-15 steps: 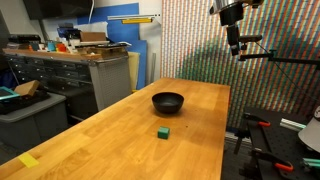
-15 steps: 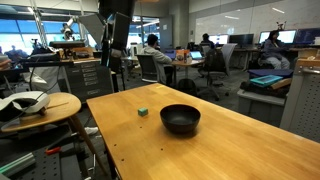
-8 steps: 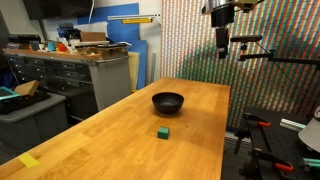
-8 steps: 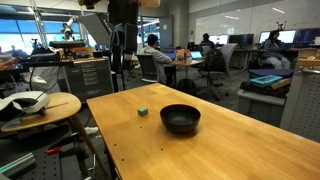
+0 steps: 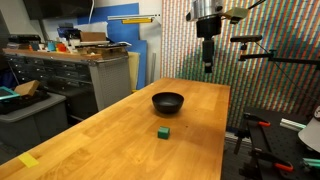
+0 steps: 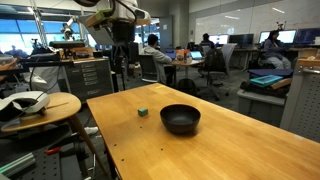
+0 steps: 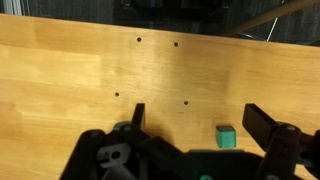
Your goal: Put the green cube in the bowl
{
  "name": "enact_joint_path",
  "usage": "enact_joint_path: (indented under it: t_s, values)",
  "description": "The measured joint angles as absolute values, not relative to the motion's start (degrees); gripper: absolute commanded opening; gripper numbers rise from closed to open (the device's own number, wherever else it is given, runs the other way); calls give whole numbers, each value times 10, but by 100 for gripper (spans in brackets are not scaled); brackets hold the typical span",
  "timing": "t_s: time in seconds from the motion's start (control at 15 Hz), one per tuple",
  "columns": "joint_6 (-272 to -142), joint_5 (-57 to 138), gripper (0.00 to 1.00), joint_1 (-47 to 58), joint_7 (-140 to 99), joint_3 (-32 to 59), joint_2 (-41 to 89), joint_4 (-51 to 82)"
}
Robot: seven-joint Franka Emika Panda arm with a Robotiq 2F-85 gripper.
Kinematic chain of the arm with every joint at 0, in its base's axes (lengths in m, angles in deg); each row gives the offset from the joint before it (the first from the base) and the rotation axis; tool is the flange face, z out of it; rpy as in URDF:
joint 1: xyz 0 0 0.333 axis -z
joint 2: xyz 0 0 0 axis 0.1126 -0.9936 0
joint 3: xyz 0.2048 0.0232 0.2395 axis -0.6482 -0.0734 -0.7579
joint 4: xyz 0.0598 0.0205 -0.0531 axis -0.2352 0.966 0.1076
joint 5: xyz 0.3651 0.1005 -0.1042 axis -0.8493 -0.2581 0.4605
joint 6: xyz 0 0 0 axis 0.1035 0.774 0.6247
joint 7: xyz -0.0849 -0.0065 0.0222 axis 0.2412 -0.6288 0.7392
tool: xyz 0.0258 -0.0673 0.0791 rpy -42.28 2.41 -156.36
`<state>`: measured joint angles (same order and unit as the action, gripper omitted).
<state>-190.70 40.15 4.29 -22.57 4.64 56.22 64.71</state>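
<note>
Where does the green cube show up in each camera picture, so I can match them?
In an exterior view the green cube sits low centre on the wooden table, nearer the camera than the bowl.
In an exterior view it is left of centre, left of the bowl.
Wrist view: it is lower right, on bare wood.
Shared landmark: the wooden table; the bowl is absent from the wrist view.

The green cube [image 5: 162,132] is standing out bright on the pale honey wooden table [image 5: 110,135] (faint grain streaking it), while the bowl [image 5: 168,101] is a dull matte black.
</note>
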Motion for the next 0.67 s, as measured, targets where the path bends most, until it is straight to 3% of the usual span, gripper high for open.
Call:
enact_joint_path:
  t_s: [0.67]
  values:
    - [-2048, 396, 100, 10, -209, 21, 431, 599]
